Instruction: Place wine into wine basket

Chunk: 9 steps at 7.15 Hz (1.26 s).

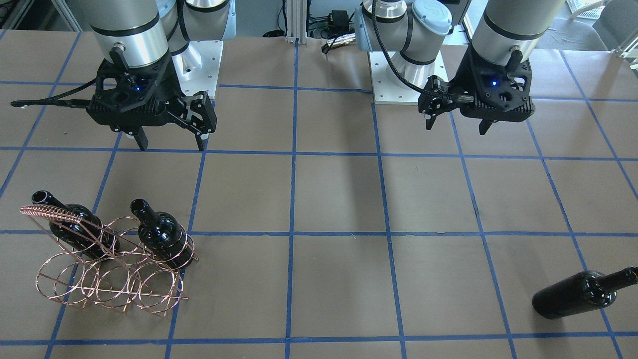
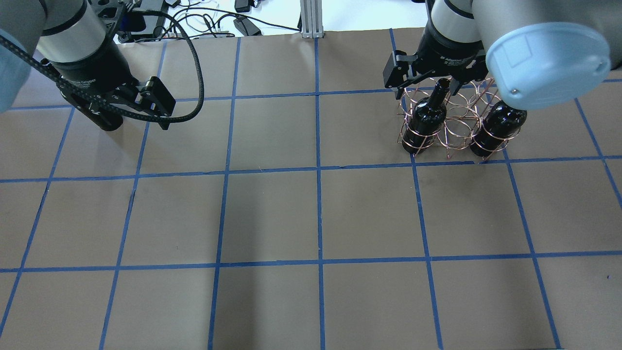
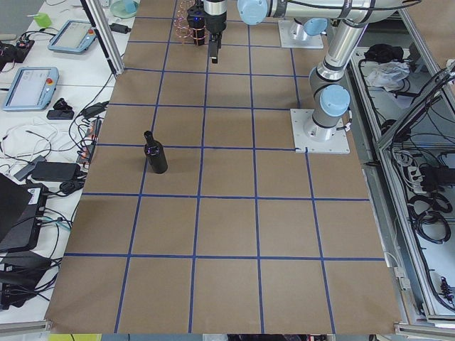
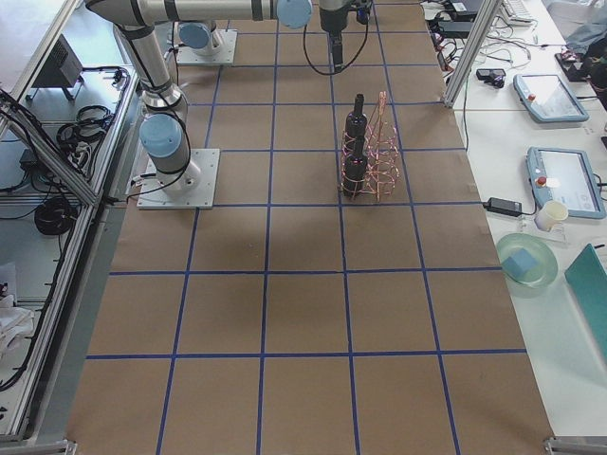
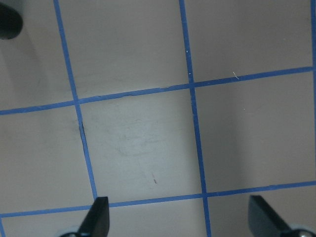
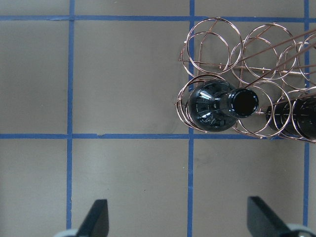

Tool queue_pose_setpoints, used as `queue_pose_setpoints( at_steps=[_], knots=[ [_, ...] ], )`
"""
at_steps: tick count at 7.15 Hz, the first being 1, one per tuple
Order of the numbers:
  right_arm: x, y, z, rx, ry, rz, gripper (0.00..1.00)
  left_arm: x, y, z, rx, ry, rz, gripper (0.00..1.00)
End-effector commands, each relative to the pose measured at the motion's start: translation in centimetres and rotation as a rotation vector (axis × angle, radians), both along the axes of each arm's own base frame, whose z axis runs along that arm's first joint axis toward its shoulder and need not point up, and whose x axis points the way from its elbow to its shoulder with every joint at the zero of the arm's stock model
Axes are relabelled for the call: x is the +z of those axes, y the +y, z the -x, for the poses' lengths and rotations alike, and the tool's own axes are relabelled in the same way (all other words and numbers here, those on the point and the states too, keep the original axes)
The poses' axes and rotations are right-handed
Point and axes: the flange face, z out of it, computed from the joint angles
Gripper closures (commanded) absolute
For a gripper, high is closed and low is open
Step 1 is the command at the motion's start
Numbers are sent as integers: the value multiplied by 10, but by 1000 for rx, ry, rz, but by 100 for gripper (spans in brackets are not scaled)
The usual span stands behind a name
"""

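The wine bottle (image 1: 573,298), glossy black, stands upright alone on the brown table; it also shows in the exterior left view (image 3: 156,158). The copper wire wine basket (image 1: 107,286) holds two look-alike bottles upright (image 1: 160,235) (image 1: 75,230). It also shows in the overhead view (image 2: 457,104) and the right wrist view (image 6: 212,44), with one bottle (image 6: 217,106) in a corner ring. My left gripper (image 1: 456,127) is open and empty, high above the table, far from the standing bottle. My right gripper (image 1: 172,145) is open and empty, raised on the robot's side of the basket.
Blue tape lines grid the brown table (image 2: 316,214). A dark rounded shape (image 5: 7,19) sits in the left wrist view's top corner. Tablets, cables and cups lie on side benches (image 4: 550,180) beyond the table edge.
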Motion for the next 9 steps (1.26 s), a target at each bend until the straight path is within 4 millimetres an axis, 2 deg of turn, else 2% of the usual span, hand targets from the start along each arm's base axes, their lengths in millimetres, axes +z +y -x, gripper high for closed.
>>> queue_pose_setpoints(
  at_steps=[1, 2, 3, 4, 5, 6, 7, 8, 9],
  knots=[
    [0, 0, 0, 0, 0, 0, 0, 3, -18, -55, 78, -5, -5, 0],
    [0, 0, 0, 0, 0, 0, 0, 11, -35, -83, 59, -7, 8, 0],
    [0, 0, 0, 2, 0, -2, 0, 8, -56, -113, 60, -5, 4, 0],
    [0, 0, 0, 0, 0, 0, 0, -2, -78, -162, 127, 36, 4, 0],
    [0, 0, 0, 0, 0, 0, 0, -2, -102, -197, 130, 63, 26, 0],
    [0, 0, 0, 0, -1, 0, 0, -12, -128, -224, 133, 65, 24, 0],
    [0, 0, 0, 0, 0, 1, 0, -21, -145, -252, 138, 70, 28, 0],
    [0, 0, 0, 0, -1, 0, 0, -48, -157, -282, 149, 80, 5, 0],
    [0, 0, 0, -1, -2, 0, 0, -62, -169, -294, 114, 60, 29, 0]
  ],
)
